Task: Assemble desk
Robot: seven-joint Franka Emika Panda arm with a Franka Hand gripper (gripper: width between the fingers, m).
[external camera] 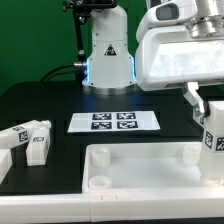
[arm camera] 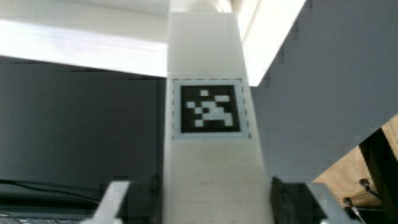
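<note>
The white rimmed desk top (external camera: 130, 170) lies flat at the front of the black table. My gripper (external camera: 205, 105) is at the exterior view's right, shut on a white square-section desk leg (external camera: 213, 138) that stands upright over the top's right end. In the wrist view the leg (arm camera: 210, 80) fills the middle, with a black-and-white tag on its face, clamped between my two fingers (arm camera: 116, 203). Whether the leg's lower end touches the top is hidden. Two more tagged legs (external camera: 25, 140) lie at the exterior view's left.
The marker board (external camera: 113, 121) lies flat behind the desk top. The robot base (external camera: 108, 55) stands at the back centre. A green wall backs the scene.
</note>
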